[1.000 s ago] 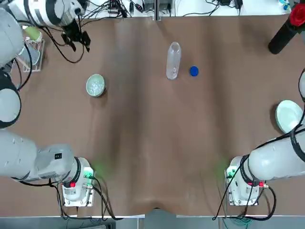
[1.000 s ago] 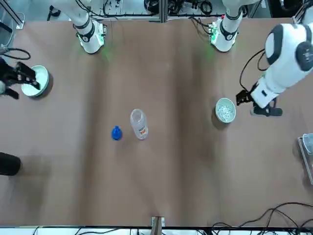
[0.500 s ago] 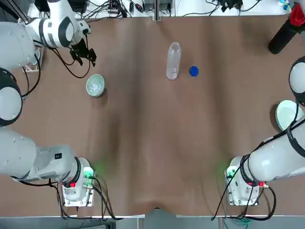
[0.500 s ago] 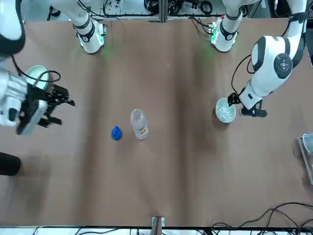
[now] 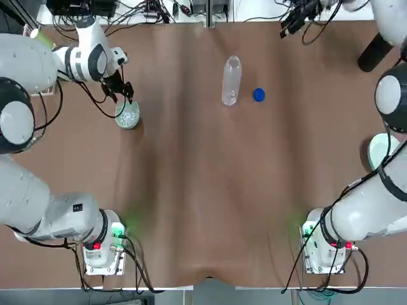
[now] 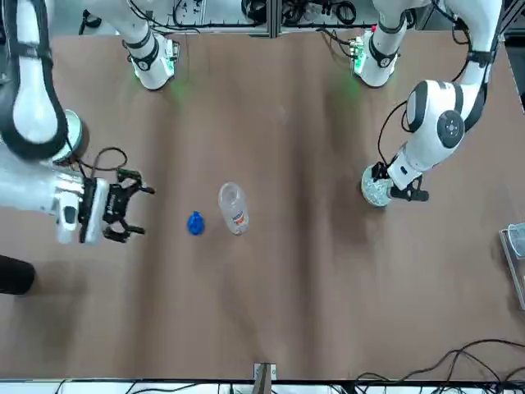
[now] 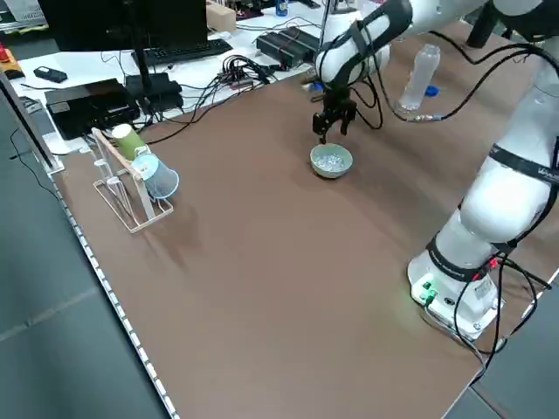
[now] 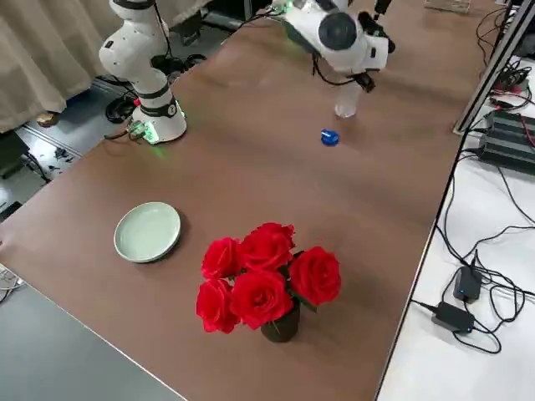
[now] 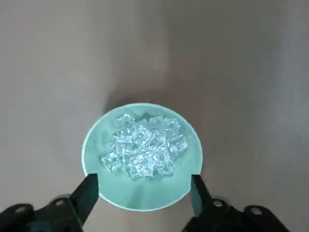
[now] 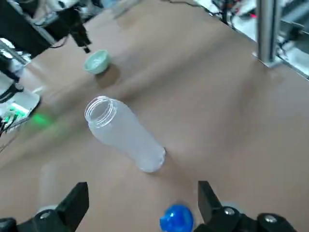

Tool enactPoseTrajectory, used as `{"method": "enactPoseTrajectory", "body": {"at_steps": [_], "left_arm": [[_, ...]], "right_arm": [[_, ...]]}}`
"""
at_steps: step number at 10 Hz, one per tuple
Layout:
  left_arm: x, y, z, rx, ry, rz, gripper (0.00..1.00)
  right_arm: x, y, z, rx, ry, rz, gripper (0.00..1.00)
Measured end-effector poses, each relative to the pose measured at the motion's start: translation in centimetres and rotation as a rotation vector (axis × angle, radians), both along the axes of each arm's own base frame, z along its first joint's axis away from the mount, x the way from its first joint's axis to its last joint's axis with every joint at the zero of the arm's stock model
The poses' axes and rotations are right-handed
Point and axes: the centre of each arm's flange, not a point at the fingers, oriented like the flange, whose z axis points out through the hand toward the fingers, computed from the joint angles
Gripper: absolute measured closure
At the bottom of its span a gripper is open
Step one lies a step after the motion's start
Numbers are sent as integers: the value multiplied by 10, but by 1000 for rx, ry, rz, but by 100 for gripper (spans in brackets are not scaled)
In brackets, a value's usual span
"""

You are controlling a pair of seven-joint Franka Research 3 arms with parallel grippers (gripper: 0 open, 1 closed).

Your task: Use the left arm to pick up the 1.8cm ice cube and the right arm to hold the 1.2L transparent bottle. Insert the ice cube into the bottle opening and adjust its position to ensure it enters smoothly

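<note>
Over the pale green bowl (image 5: 127, 115) I have the left gripper (image 5: 123, 92) hanging just above the near rim, jaws spread about as wide as the bowl itself, and holding nothing. My left wrist camera looks straight down into the bowl (image 9: 142, 157): a heap of clear ice cubes (image 9: 143, 152) sits in its middle, with one black fingertip (image 9: 89, 185) on each side of the rim and no contact that I can see. From the left side camera the gripper (image 7: 332, 127) points down, slightly above the bowl (image 7: 332, 162).

Well away from the bowl, toward the middle of the table's far half, the bottle (image 5: 231, 80) stands upright, uncapped, and nothing touches it. Its blue cap (image 5: 258, 94) rests on the table just beside it, on the side away from the bowl. In my right wrist camera the bottle opening (image 10: 100, 108) faces upward.

Farther still from the bowl, beyond the cap, the right gripper (image 6: 125, 208) is turned level toward the bottle (image 6: 233, 208), with its jaws wide apart and empty, clear of both cap (image 6: 195, 223) and bottle.
</note>
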Motion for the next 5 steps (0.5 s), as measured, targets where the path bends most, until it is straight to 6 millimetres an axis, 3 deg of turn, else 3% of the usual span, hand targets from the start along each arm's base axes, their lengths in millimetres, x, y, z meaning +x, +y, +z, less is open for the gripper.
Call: {"method": "enactPoseTrajectory", "body": {"at_steps": [2, 5], "left_arm": [[-2, 0, -19, -9, -10, 3, 18], [-3, -1, -46, -22, -2, 9, 22]], "right_arm": [[-9, 10, -53, 182, -130, 73, 0], [-22, 25, -164, 388, -247, 112, 0]]}}
